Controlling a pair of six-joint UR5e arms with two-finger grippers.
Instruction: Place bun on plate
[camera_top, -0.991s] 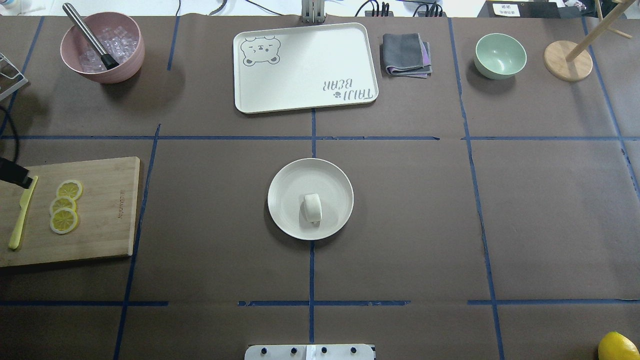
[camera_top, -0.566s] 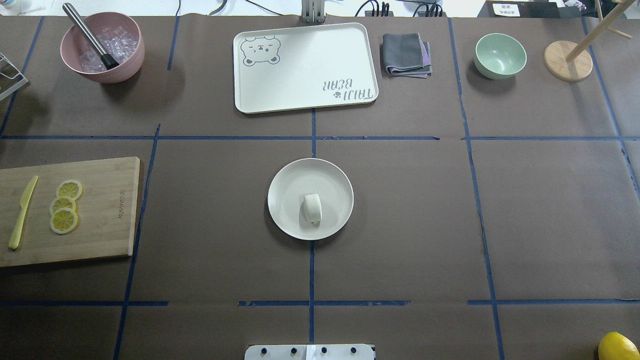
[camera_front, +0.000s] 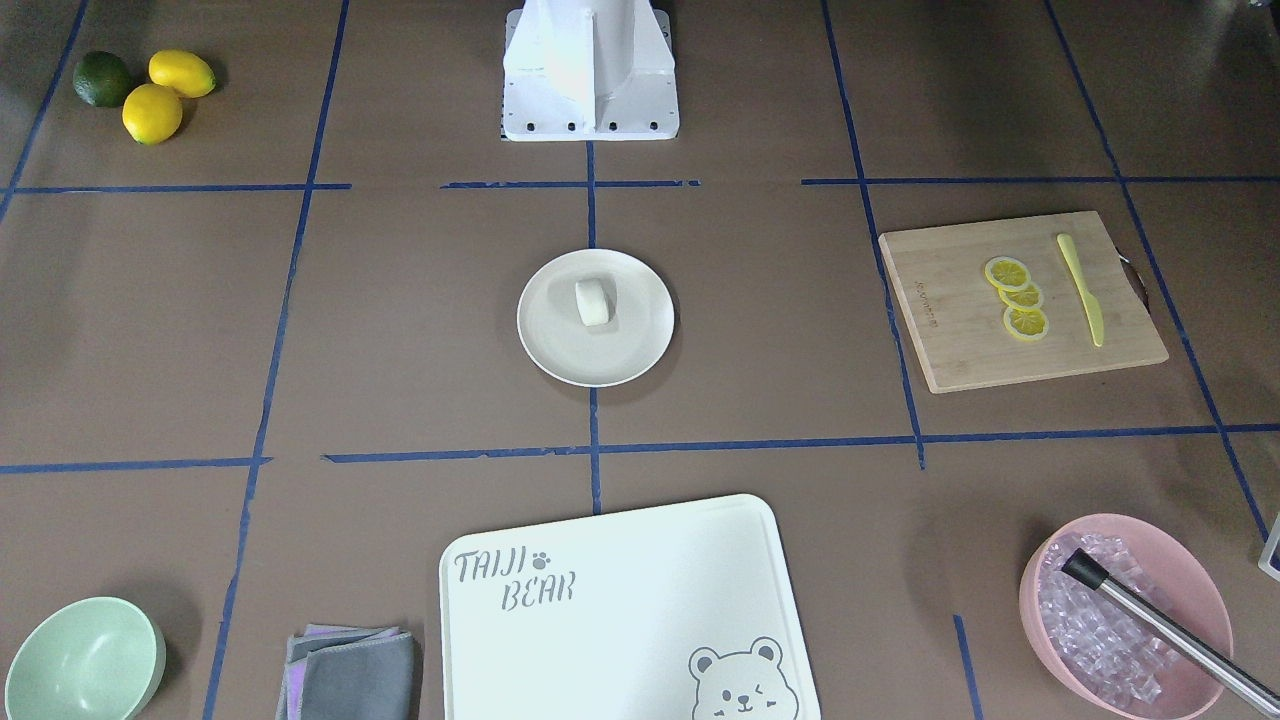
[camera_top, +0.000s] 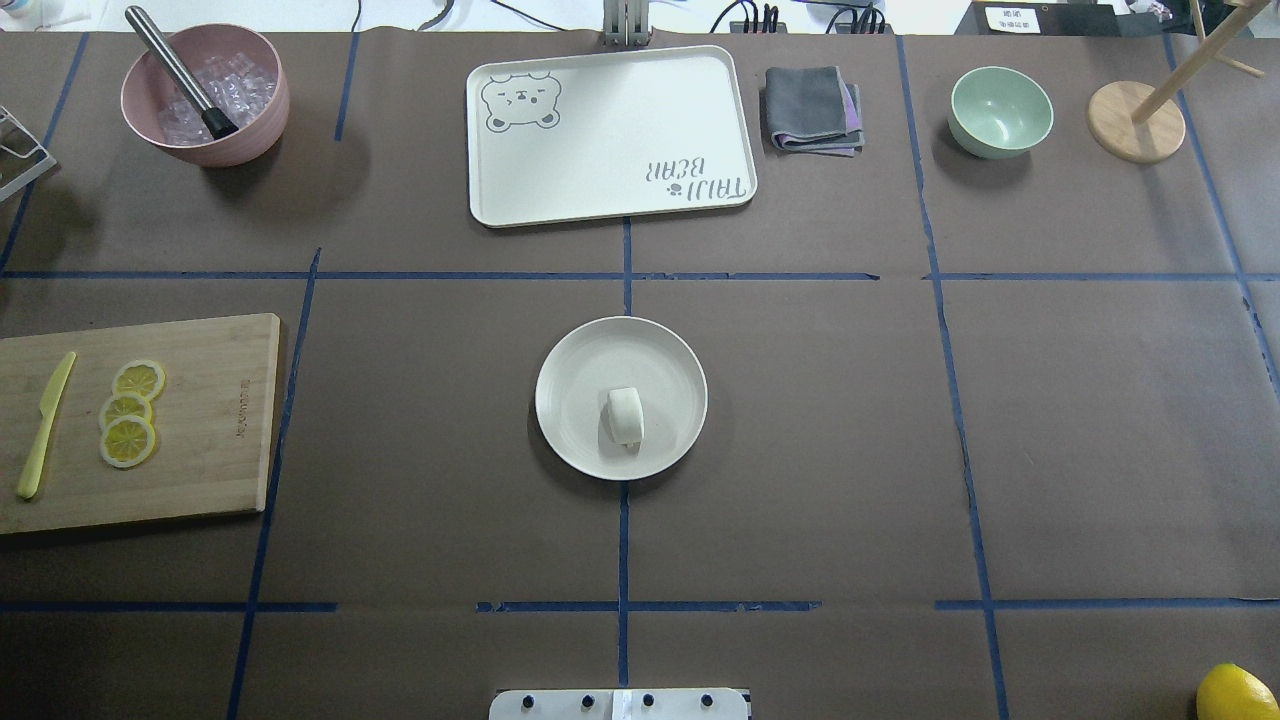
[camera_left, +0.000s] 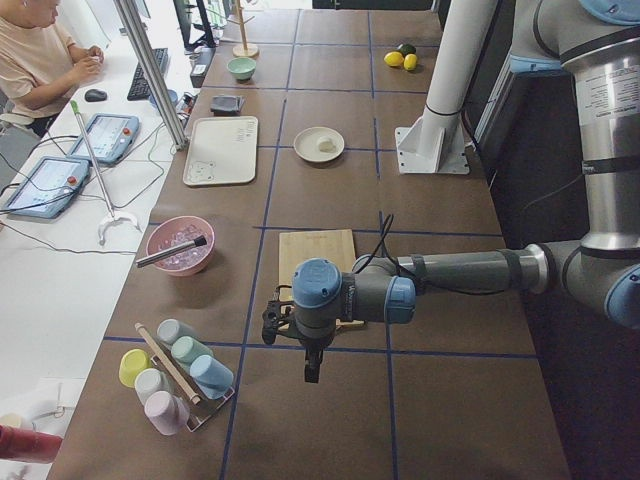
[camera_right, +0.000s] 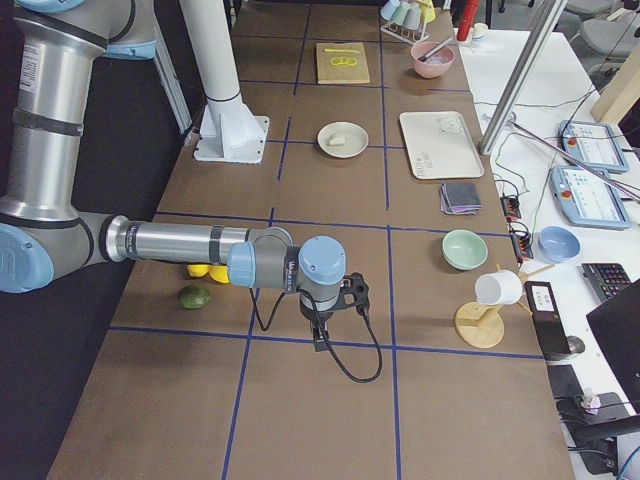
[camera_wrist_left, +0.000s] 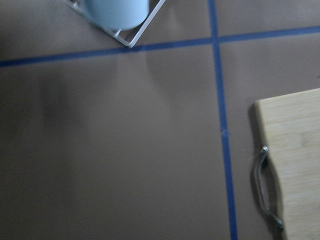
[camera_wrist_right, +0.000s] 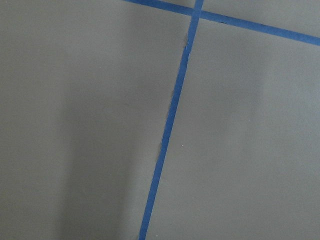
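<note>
The bun (camera_top: 626, 416), a small white lump, lies on the round cream plate (camera_top: 585, 362) at the table's middle, toward the plate's side nearest the robot base. The front-facing view shows the same bun (camera_front: 591, 302) on the plate (camera_front: 600, 358). Neither gripper touches them. My left gripper (camera_left: 267, 327) shows only in the exterior left view, beyond the cutting board's outer end. My right gripper (camera_right: 357, 297) shows only in the exterior right view, near the lemons. Whether either one is open or shut, I cannot tell.
A wooden cutting board (camera_top: 200, 470) with lemon slices (camera_top: 128, 440) and a yellow knife (camera_top: 45, 425) lies at the left. At the far side stand a pink ice bowl (camera_top: 205, 95), a bear-printed board (camera_top: 610, 135), a folded cloth (camera_top: 812, 110) and a mint bowl (camera_top: 1000, 110). A cup rack (camera_left: 180, 375) stands near my left arm.
The left gripper, seen a second ago at the overhead view's left edge over the cutting board, has drawn out of that view. Bun and plate have not moved.
</note>
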